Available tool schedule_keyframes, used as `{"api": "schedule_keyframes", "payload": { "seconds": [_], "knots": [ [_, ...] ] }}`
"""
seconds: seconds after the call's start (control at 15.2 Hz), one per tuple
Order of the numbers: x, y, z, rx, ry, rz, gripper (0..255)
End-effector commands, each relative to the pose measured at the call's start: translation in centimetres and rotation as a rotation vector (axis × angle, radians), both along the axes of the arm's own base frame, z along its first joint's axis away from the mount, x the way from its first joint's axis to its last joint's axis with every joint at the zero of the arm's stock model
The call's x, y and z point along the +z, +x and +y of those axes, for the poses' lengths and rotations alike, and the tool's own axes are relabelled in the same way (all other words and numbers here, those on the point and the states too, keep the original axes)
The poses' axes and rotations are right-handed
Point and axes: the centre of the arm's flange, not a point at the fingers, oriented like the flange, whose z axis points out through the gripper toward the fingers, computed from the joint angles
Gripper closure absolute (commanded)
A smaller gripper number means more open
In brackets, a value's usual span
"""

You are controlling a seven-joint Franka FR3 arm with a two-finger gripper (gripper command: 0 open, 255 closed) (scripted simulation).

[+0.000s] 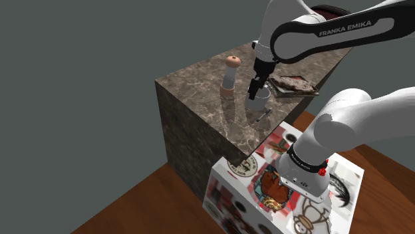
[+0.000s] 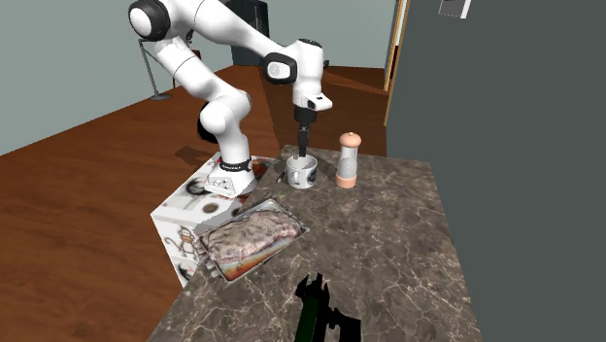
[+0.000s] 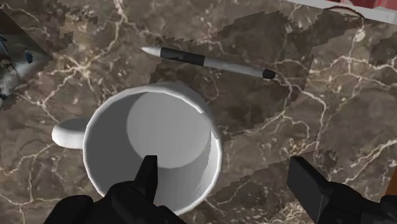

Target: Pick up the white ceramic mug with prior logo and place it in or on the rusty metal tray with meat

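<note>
Item: your hand [image 3: 224, 164], wide open, straddling the wall of the white mug [image 3: 153, 127], one finger inside, one outside, nothing clasped. Mug upright on the brown veined desk [image 3: 331, 95], beside a pen [image 3: 210, 60].

Shoulder view: the white letters FRANKA EMIKA stand on the black band of my upper arm link [image 1: 345, 29]. Small lettering runs along the dark ring of my lower arm link [image 1: 297, 158] and is too small to read. The stickers on my stand [image 1: 266, 189] show drawings without legible words. Second exterior view: a dark mark on the mug [image 2: 302, 173] cannot be read.
</note>
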Motion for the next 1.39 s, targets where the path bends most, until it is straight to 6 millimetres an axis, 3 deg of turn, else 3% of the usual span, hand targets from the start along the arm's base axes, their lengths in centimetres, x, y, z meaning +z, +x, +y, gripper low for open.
{"api": "schedule_keyframes", "payload": {
  "seconds": [0.0,0.26,0.79,0.86,1.32],
  "knots": [
    [-1.1,0.0,-0.1,0.0,0.0,-0.001,0],
    [-3.5,-0.2,-0.2,0.0,0.0,-0.001,0],
    [-3.5,-0.2,-0.2,0.0,0.0,-0.001,0],
    [-3.5,-0.2,-0.2,0.0,0.0,-0.001,255],
    [-3.5,-0.2,-0.2,0.0,0.0,-0.001,255]
  ]
}}
